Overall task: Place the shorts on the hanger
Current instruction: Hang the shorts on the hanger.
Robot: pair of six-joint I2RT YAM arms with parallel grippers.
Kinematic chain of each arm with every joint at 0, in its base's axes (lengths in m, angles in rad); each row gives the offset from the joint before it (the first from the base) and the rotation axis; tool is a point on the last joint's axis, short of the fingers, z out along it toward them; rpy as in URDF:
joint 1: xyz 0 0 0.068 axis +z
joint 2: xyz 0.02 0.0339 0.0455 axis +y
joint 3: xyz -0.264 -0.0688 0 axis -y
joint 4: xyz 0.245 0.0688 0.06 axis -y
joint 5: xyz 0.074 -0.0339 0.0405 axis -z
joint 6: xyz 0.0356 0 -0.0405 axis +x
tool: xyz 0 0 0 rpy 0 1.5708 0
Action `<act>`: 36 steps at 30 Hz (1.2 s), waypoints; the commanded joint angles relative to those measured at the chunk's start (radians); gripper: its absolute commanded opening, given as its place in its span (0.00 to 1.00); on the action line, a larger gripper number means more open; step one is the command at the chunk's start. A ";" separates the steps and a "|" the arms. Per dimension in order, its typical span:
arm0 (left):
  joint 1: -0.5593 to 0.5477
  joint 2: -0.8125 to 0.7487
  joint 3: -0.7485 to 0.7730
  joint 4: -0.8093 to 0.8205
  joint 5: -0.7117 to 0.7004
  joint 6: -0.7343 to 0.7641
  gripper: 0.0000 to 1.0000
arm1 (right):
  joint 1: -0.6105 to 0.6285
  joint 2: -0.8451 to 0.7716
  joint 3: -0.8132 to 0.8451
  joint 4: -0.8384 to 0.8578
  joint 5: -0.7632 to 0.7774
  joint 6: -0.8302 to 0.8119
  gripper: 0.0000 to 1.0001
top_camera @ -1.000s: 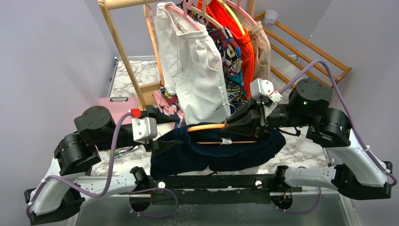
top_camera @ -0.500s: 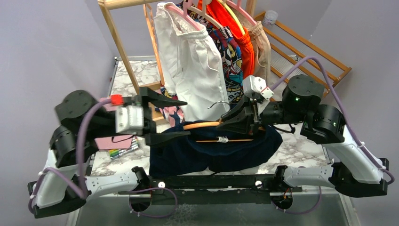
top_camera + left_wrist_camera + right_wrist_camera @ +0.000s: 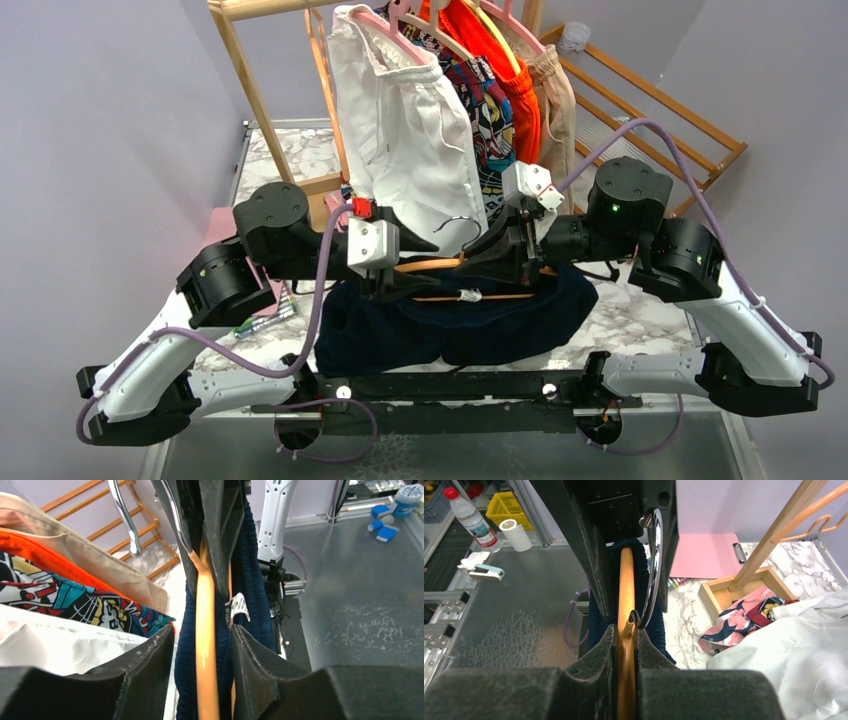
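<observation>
Right gripper (image 3: pixel 625 645) clamps the hanger (image 3: pixel 430 267) beside its hook (image 3: pixel 655 570), left gripper (image 3: pixel 202 630) straddles the opposite shoulder, jaws apart, shorts' open waistband around the hanger; advisable: close left squarely on wood, not cloth, keeping the hanger level.

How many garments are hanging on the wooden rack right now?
4, left to right in the top view: white fabric shorts, comic-print garment, bright orange garment, beige garment furthest right. Others could be hidden between them.
</observation>
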 commanded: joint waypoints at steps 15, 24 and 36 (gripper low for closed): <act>0.003 -0.243 -0.172 -0.073 -0.243 -0.001 0.32 | 0.001 -0.087 -0.015 0.099 0.014 0.009 0.01; 0.003 -0.161 -0.024 0.005 -0.135 -0.033 0.70 | 0.001 -0.049 -0.001 0.099 -0.034 0.020 0.01; 0.003 -0.029 0.032 0.044 0.054 -0.019 0.66 | 0.001 -0.007 0.018 0.098 -0.062 0.018 0.01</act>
